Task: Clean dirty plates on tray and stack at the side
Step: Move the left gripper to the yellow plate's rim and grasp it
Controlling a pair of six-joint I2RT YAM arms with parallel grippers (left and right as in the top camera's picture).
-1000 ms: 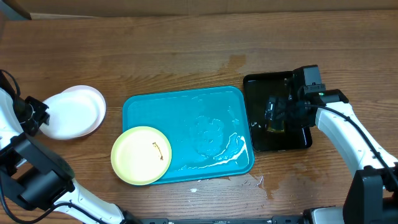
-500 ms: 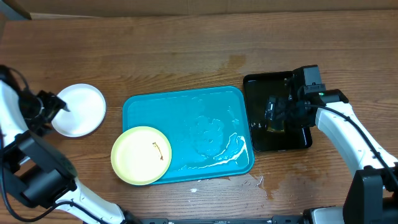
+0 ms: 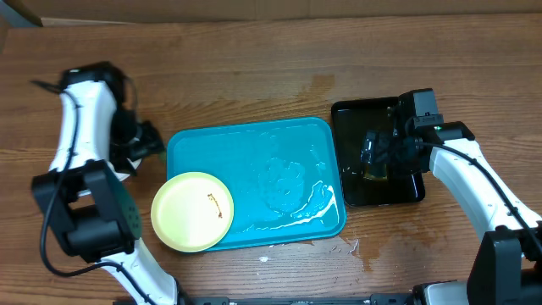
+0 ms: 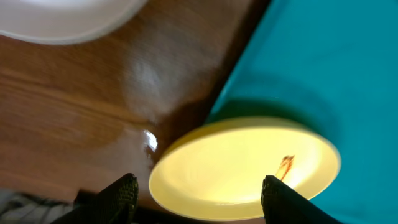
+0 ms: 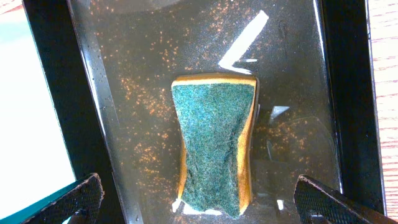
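A pale yellow-green plate (image 3: 190, 212) with a small brown smear (image 4: 286, 167) sits on the front left corner of the turquoise tray (image 3: 254, 152), overhanging its edge. My left gripper (image 3: 148, 142) is open and empty, hovering just left of the tray; in its wrist view the fingers (image 4: 199, 199) span the near rim of the yellow-green plate (image 4: 249, 168). A white plate (image 4: 62, 18) lies on the table to the left, hidden under my left arm in the overhead view. My right gripper (image 3: 377, 152) is open and empty above a green-and-yellow sponge (image 5: 214, 143).
The sponge lies in a wet glossy black tray (image 3: 356, 196) right of the turquoise tray. Water and a white foam streak (image 3: 313, 203) lie on the turquoise tray's right half. A few drops wet the table (image 3: 351, 247) in front of it.
My left arm let go of the white plate at the far left and swung right towards the tray, now covering the white plates. The right arm has not moved.
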